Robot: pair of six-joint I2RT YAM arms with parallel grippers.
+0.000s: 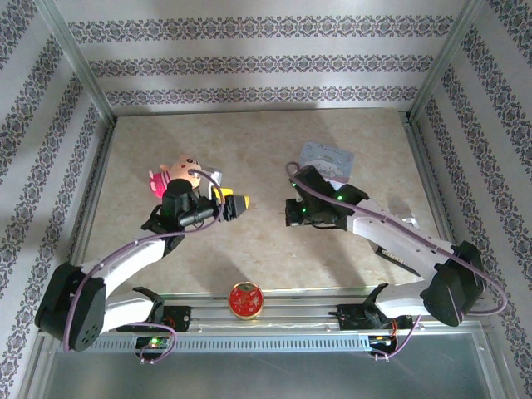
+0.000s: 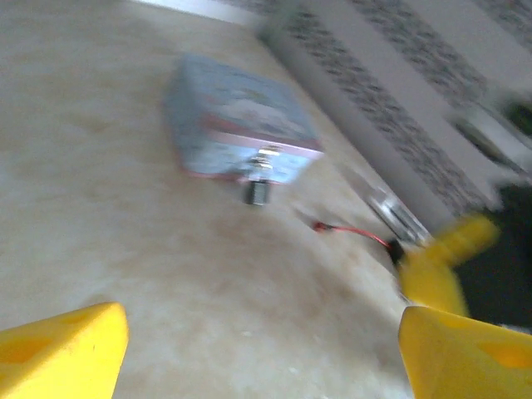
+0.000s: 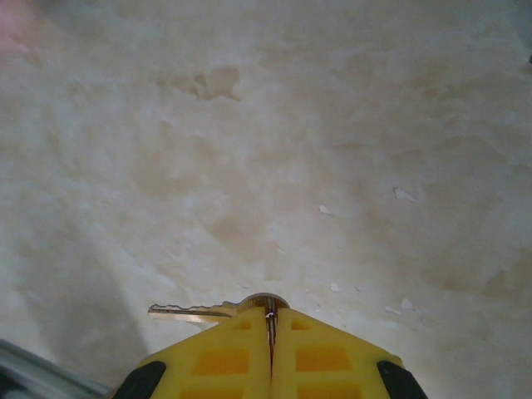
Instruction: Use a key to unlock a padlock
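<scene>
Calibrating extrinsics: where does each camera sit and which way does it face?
Top external: above and behind the bases, looking down on the table; both arms, left gripper and right gripper.
Left wrist: low, facing across the table to the blue box; left gripper open, tips in the bottom corners.
Right wrist: facing down at the tabletop; right gripper shut on the key.
Shared: top external and left wrist both show the blue box.

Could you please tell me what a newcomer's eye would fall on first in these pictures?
From above, the pink plush toy on the left half of the table draws the eye first, with a pale blue box across from it on the right half. In the right wrist view, the yellow right end effector is shut on a key, whose blade sticks out to the left well above the marbled surface.
</scene>
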